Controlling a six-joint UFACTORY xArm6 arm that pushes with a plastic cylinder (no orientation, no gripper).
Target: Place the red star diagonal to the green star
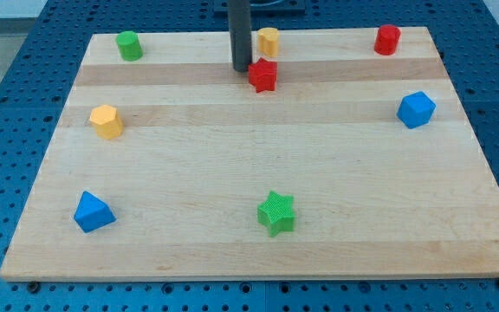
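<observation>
The red star (263, 75) lies near the view's top, at the middle of the wooden board (249, 165). The green star (276, 212) lies far below it, near the board's bottom edge. My tip (241, 68) stands just to the left of the red star and slightly above it, close to it or touching it; I cannot tell which. The rod rises out of the view's top.
A yellow cylinder (268, 41) sits just above the red star. A green cylinder (128, 45) is at top left, a red cylinder (387, 39) at top right. A blue cube (416, 109) is at right, a yellow block (106, 121) at left, a blue wedge-like block (92, 211) at bottom left.
</observation>
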